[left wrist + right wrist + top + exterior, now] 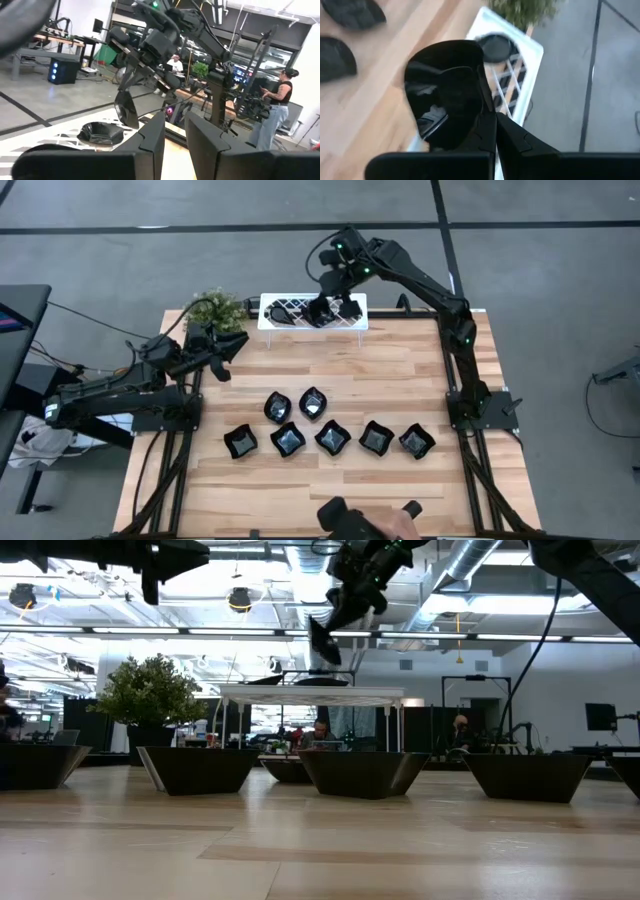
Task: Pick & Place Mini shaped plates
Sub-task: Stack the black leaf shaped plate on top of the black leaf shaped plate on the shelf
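Right gripper is clamped on the rim of a black mini plate, holding it in the air above the white rack at the table's far edge. Two plates already lie on the rack; seven more sit on the wooden table. Left gripper waits near the potted plant, fingers slightly parted, empty.

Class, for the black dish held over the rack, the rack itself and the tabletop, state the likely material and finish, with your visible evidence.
Held dish, in the right end effector: probably glazed ceramic or glossy plastic; it shows bright reflections.
Rack: white, matte, with lattice cut-outs; painted metal or plastic, hard to tell.
Table: light wood planks with visible grain and seams, slight sheen.
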